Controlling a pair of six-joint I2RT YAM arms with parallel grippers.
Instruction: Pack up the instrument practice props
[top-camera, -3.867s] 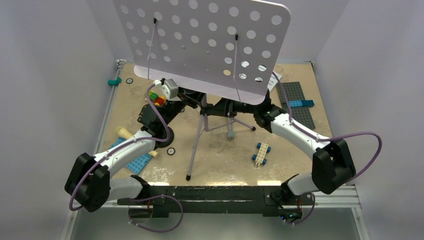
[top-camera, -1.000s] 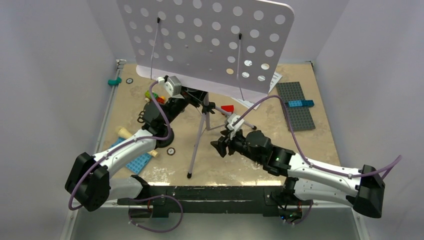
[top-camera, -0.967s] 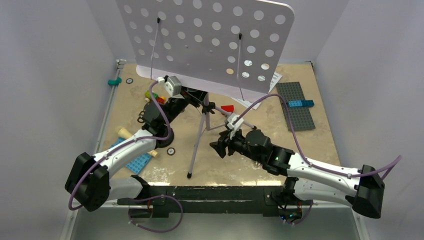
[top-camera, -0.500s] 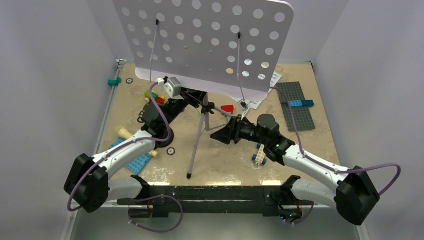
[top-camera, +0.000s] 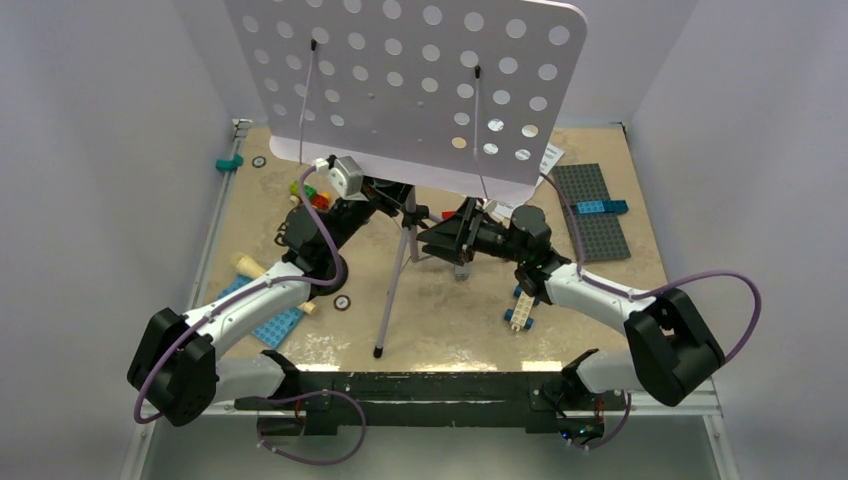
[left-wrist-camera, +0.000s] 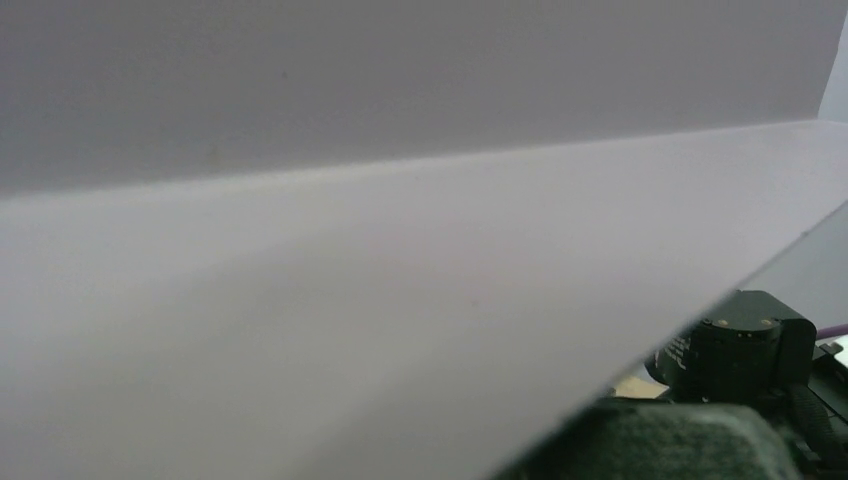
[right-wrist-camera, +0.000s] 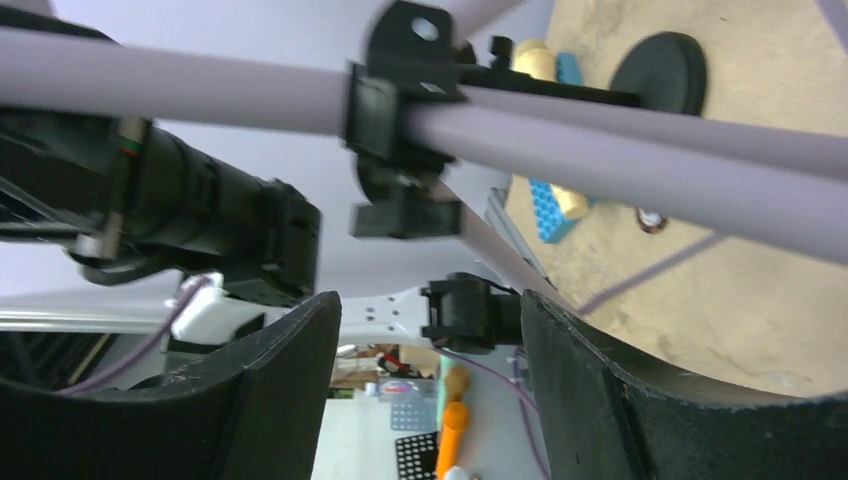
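Music stand upright on its tripod at mid-table, its perforated desk tilted and hiding much of the far side. The right gripper reaches in from the right to the stand's tube just under the desk. Its wrist view shows the fingers spread wide with nothing pinched, the lilac tube and its black collar crossing just beyond the tips. The left gripper sits under the desk's lower edge on the tube's other side. Its wrist view is filled by lilac sheet, so I cannot tell whether it is clamped or loose. The mic stand shows its black round base flat on the table left of the tripod, with the cream mic near it. White pages peek out behind the desk's right corner, near the grey plate, which carries a blue brick. A brick car lies beside the right forearm, and a blue plate lies partly under the left arm.
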